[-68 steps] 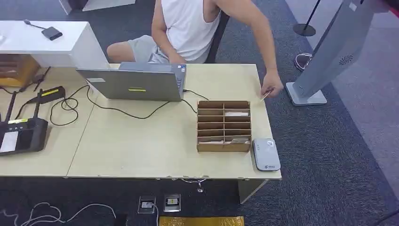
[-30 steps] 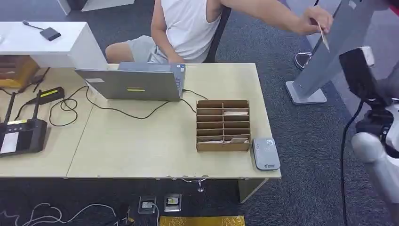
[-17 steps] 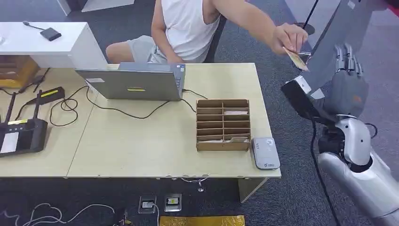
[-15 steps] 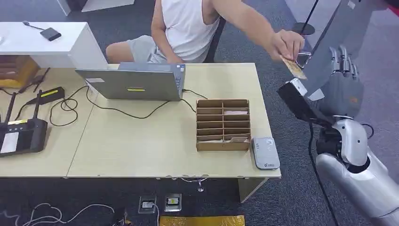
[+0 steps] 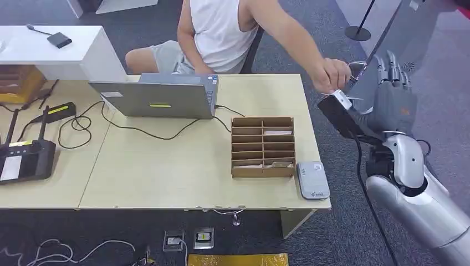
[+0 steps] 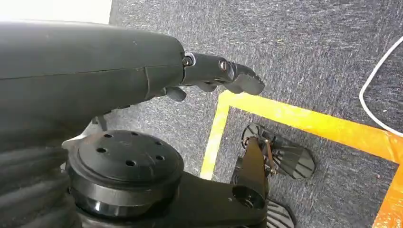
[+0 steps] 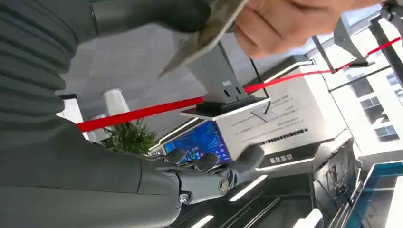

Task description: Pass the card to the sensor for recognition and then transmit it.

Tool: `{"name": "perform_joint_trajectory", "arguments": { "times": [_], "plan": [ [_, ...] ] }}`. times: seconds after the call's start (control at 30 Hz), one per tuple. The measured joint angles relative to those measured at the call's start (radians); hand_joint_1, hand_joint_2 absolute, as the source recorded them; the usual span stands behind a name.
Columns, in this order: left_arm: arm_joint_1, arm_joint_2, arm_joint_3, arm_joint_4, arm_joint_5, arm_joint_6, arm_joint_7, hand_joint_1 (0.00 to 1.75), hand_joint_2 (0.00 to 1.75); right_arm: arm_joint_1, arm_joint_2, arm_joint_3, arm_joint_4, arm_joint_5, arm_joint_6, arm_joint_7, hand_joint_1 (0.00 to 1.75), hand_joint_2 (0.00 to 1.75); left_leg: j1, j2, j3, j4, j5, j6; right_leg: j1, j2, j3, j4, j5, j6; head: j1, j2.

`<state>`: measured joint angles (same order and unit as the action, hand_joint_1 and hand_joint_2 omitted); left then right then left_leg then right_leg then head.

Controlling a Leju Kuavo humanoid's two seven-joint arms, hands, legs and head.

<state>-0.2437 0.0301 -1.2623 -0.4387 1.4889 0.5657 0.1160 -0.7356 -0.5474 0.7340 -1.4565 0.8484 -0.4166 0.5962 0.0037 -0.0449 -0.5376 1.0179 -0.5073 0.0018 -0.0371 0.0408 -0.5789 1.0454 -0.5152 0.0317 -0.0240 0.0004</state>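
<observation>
A person's hand (image 5: 331, 75) reaches across the table's right end toward my raised right hand (image 5: 392, 98). In the right wrist view that hand (image 7: 280, 23) holds a tan card (image 7: 205, 34) against my thick grey thumb (image 7: 152, 14). My right fingers (image 7: 216, 171) are stretched out and apart, with nothing between them. Whether the thumb presses the card is unclear. The grey card sensor (image 5: 313, 180) lies flat at the table's front right corner. My left hand (image 6: 216, 76) hangs over the carpet with its fingers loosely extended, holding nothing.
A cardboard slot organizer (image 5: 262, 147) with a few cards stands beside the sensor. A laptop (image 5: 158, 98) and its cable lie further left, a black router (image 5: 25, 158) at the left edge. A grey kiosk (image 5: 407, 39) stands behind my right hand.
My right arm rose into view from the right. The person lifted the card off the table's edge, swung it high, then brought it down to my right hand.
</observation>
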Motion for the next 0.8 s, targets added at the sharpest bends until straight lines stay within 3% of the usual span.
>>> {"name": "perform_joint_trajectory", "arguments": {
  "times": [0.8],
  "plan": [
    [0.001, 0.001, 0.009, 0.004, 0.0, -0.011, 0.0, 0.0, 1.75, -0.027, 0.023, 0.078, 0.064, -0.081, 0.008, -0.023, 1.75, 1.75, 0.0, 0.0, 0.0, 0.0, 0.0, 0.0, 0.0, 0.0, 0.0, 0.0, 0.0, 0.0, 0.0, 0.0]
  ]
}}
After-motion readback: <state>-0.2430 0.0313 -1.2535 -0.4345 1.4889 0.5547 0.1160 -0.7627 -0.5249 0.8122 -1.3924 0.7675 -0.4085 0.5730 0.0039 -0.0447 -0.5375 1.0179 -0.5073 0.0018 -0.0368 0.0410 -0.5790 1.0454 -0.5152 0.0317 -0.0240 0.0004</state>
